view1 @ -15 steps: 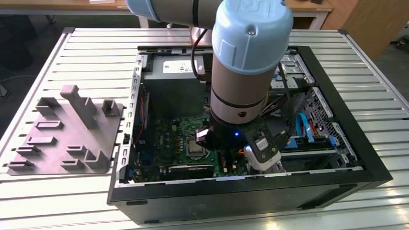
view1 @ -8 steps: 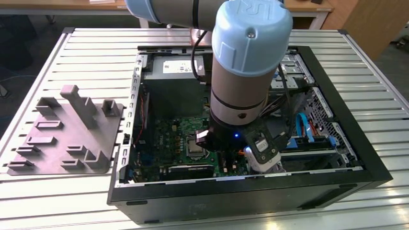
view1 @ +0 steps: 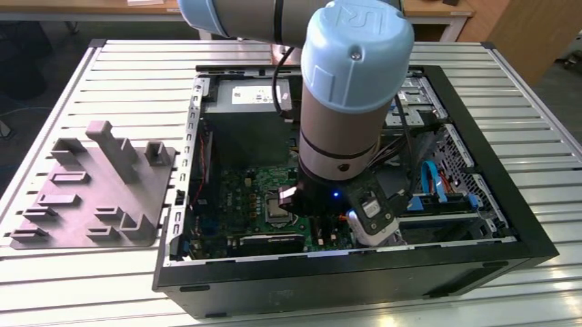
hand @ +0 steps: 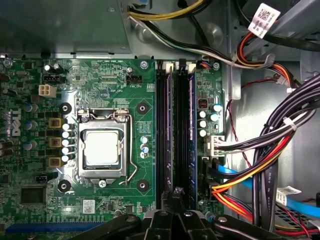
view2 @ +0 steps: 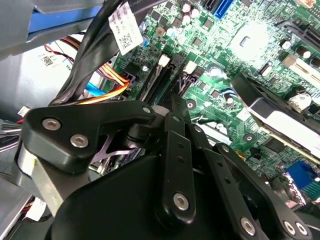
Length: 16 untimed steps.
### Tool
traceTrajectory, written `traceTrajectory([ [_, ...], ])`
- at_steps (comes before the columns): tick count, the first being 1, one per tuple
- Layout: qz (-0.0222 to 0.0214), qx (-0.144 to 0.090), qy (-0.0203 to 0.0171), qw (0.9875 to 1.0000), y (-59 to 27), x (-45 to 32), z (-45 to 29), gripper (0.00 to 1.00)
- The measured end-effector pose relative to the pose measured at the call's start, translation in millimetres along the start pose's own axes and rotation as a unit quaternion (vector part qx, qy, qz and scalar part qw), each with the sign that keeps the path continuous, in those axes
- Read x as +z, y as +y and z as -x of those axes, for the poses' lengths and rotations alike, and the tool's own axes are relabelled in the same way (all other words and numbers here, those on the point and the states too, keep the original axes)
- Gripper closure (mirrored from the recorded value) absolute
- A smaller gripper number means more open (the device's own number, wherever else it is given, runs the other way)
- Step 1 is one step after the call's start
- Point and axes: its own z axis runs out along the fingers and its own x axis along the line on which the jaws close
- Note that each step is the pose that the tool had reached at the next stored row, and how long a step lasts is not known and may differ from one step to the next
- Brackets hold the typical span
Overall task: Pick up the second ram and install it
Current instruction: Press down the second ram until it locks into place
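Note:
My gripper point(hand: 177, 192) hangs low inside the open computer case point(view1: 509, 225), right over the long black memory slots point(hand: 161, 135) of the green motherboard point(hand: 105, 75). In both wrist views its fingers point(view2: 176, 145) are drawn together to a narrow tip, and I see nothing between them. A thin dark blue strip, the second ram point(hand: 192, 130), stands on edge in the slot row just beside the tip. A second, greyer stick point(hand: 169, 130) stands on edge two rows over. Whether the tip touches the ram cannot be made out.
The processor socket point(hand: 102, 147) lies beside the slots. Bundles of black, orange and blue cables point(hand: 280, 150) crowd the other side of them. The power supply point(view1: 245, 95) sits at the case's far end. A grey parts rack point(view1: 100, 191) stands on the slatted table at the exterior view's left.

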Motion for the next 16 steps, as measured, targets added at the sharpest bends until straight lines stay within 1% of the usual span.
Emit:
traceTrajectory([
  [3,0.0001,0.000,0.0000,1.0000,0.0,0.4,0.0,0.90],
  [6,0.0002,0.000,0.0000,1.0000,-0.1,2.4,-0.1,0.90],
  [16,0.0008,0.000,-0.0002,1.0000,0.1,1.8,0.0,0.90],
])
